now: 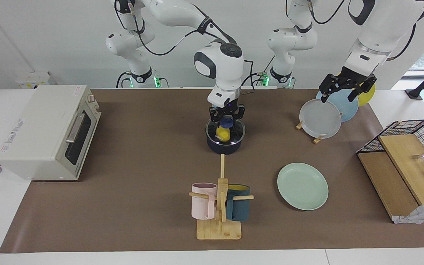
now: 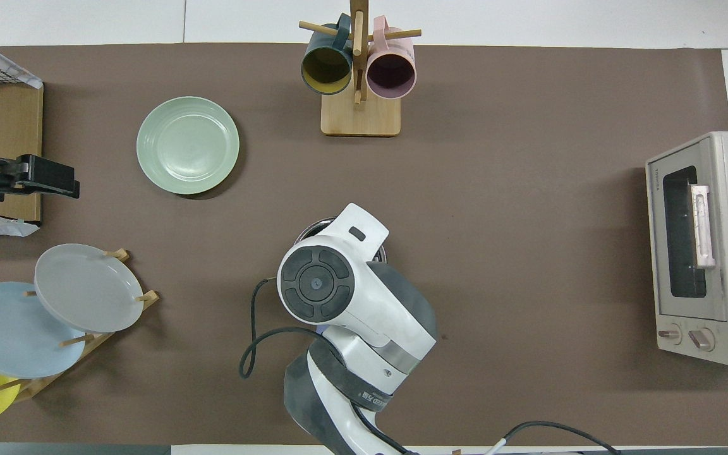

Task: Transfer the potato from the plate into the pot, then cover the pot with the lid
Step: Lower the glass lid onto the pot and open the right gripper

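Potato (image 1: 222,133) — in the pot (image 1: 223,146), seen through the glass lid (image 1: 238,133); transfer judged done. Plate (image 1: 302,186) — bare, toward the left arm's end of the tabletop. Lid — on the pot's rim, right gripper (image 1: 227,118) with jaws closed on its knob; release not yet made. Left gripper (image 1: 345,87) — waiting over the plate rack (image 1: 318,139), jaws spread, holding nothing.

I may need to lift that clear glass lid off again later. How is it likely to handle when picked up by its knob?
The round clear glass lid with a metal rim is probably stiff and fragile if dropped. Its dark blue knob sits at the centre, so it should hang fairly level. The right gripper is shut on that knob, which suggests it gives a workable hold.
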